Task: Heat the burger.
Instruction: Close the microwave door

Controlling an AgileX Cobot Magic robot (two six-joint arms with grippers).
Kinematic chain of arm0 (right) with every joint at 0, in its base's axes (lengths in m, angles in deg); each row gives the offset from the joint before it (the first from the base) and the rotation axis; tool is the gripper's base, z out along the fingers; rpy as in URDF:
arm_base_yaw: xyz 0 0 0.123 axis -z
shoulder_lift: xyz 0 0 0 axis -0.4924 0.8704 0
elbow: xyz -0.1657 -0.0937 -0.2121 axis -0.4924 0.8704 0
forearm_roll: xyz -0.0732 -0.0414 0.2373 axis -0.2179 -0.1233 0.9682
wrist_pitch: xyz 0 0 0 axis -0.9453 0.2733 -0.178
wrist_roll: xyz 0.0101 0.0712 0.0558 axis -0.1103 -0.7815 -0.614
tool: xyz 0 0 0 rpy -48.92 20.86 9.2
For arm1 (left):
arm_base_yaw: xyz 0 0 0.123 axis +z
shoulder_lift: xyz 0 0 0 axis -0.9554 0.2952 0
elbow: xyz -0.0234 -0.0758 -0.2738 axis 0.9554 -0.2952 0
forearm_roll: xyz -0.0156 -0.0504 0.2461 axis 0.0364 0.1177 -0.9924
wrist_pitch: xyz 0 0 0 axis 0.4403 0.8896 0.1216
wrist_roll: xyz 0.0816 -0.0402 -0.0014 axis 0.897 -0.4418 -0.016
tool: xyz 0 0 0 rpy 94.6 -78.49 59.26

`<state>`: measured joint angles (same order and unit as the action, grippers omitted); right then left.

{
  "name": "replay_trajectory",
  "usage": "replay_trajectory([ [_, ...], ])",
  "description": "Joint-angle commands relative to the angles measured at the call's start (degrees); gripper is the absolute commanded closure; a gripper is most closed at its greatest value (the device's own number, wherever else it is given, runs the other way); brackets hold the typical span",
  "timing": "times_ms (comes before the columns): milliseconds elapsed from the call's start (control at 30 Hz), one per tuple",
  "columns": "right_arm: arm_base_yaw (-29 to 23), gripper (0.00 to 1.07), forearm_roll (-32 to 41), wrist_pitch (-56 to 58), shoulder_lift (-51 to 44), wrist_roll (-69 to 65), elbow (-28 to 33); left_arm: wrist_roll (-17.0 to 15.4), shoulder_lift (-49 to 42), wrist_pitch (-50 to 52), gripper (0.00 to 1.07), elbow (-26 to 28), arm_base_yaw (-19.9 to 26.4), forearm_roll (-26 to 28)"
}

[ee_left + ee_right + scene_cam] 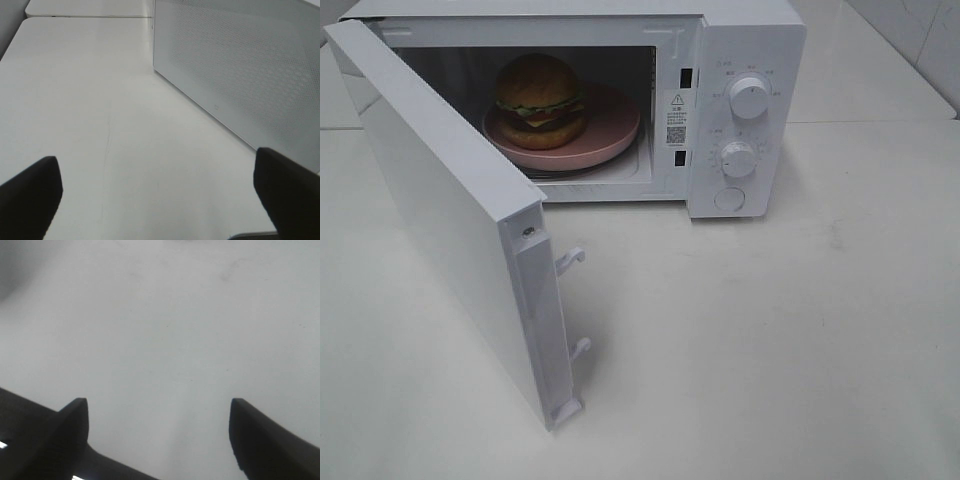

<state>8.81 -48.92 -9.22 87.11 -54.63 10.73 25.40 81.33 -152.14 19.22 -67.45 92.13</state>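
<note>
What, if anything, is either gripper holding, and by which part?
Nothing is held. The left gripper and right gripper are both open and empty; the burger sits inside the microwave.

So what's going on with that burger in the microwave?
The burger sits on a pink plate inside the microwave, and the door is swung wide open. Nothing is being held: the left gripper and the right gripper are both open over the white table. The door is not yet shut for heating.
</note>
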Motion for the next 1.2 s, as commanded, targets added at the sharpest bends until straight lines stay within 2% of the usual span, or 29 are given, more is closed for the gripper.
replay_trajectory([
  [33, 3.5, 0.32, 0.2, -0.1, -6.0, -0.3, 0.9, 0.0, -1.0, 0.9, 0.10, -0.1, -0.3, 0.0],
  [533, 13.5, 0.32, 1.7, 2.8, -26.5, -0.1, 3.2, 0.0, -1.0, 0.9, 0.10, -0.1, -0.3, 0.0],
  [600, 15.1, 0.32, 1.8, 3.8, -31.7, -0.1, 3.7, 0.0, -1.0, 0.9, 0.10, -0.1, -0.3, 0.0],
  [1200, 15.9, 0.32, 1.8, 4.6, -33.1, 0.0, 4.4, 0.0, -0.3, 0.9, 0.10, -0.1, -0.3, 0.0],
])
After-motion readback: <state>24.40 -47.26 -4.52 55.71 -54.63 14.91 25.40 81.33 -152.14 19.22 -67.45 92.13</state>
